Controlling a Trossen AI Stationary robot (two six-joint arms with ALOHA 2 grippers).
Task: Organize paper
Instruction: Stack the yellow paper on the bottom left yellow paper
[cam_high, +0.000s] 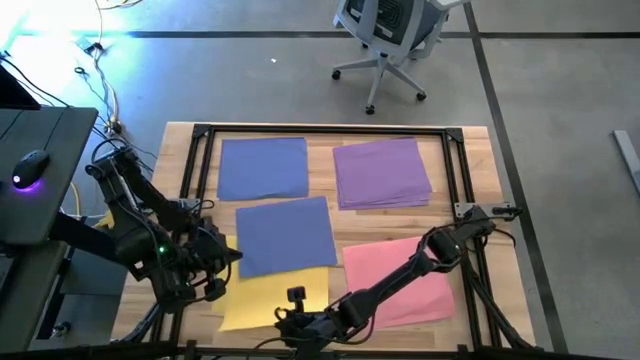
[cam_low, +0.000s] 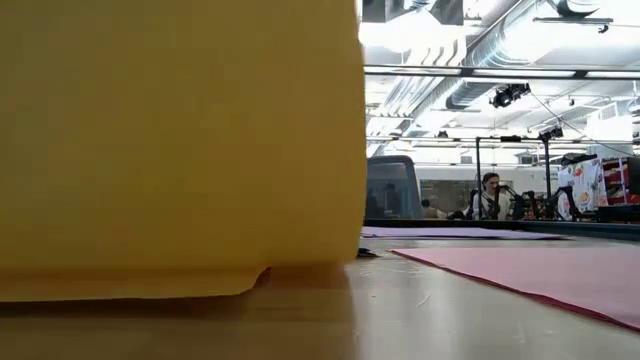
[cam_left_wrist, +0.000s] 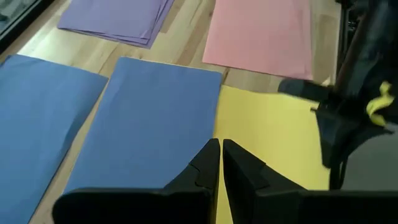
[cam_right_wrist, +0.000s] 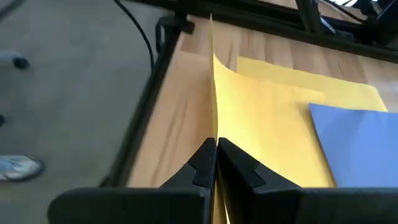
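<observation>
Sheets of paper lie flat on the wooden table: a blue sheet (cam_high: 262, 168) at the far left, a purple stack (cam_high: 382, 172) at the far right, a second blue sheet (cam_high: 285, 235) in the middle, and pink paper (cam_high: 400, 280) at the near right. The middle blue sheet overlaps the far edge of the yellow paper (cam_high: 270, 298) at the near left. My right gripper (cam_high: 292, 318) is shut on the yellow paper at the table's near edge. My left gripper (cam_left_wrist: 220, 149) hovers shut above the seam between the blue and yellow paper and holds nothing. My right gripper pinches the yellow sheet's near edge (cam_right_wrist: 214, 127) between its two fingers, coming in slanting down from the table's right. The held part stands upright, edge-on to the fingers (cam_right_wrist: 202, 163). The rest (cam_right_wrist: 280, 124) curves down and lies flat. In the low view the raised part (cam_low: 180, 140) stands like a wall.
A black metal frame (cam_high: 330, 130) runs around the work area on the table. An office chair (cam_high: 390, 40) stands on the floor beyond the far edge. A dark desk with a mouse (cam_high: 30, 165) sits to the left. People show far off in the room behind.
</observation>
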